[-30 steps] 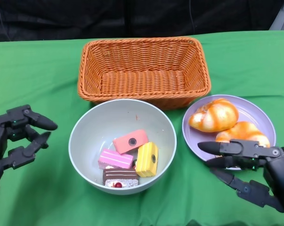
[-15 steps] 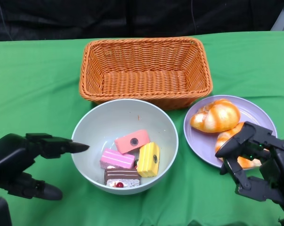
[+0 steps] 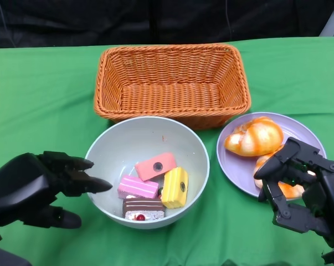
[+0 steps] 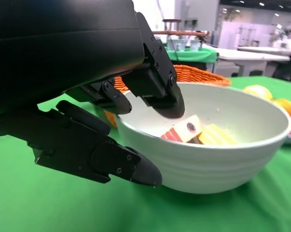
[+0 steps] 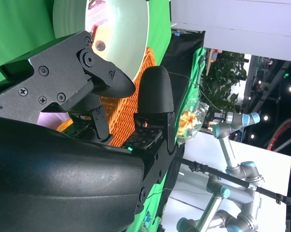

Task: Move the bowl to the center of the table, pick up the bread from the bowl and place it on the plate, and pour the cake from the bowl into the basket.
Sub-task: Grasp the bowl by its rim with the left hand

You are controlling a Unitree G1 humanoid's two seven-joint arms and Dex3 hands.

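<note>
Green table (image 3: 39,94): basket (image 3: 171,83) just behind bowl (image 3: 112,148), plate (image 3: 236,166) alongside.

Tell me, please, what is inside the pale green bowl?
The bowl holds four cake pieces: a pink slice, a salmon block, a yellow one and a chocolate slice with a cherry. Anything beneath them is hidden. No bread is visible in the bowl.

I see matt green cloth over the worktop (image 3: 39,94). The basket (image 3: 172,83) is rough woven orange wicker. The pale bowl (image 3: 108,152) looks smooth, faintly glossy; the lilac plate (image 3: 233,166) likewise. The bread (image 3: 254,137) has a shiny glaze. My left hand (image 3: 36,188) is matt black plastic.
</note>
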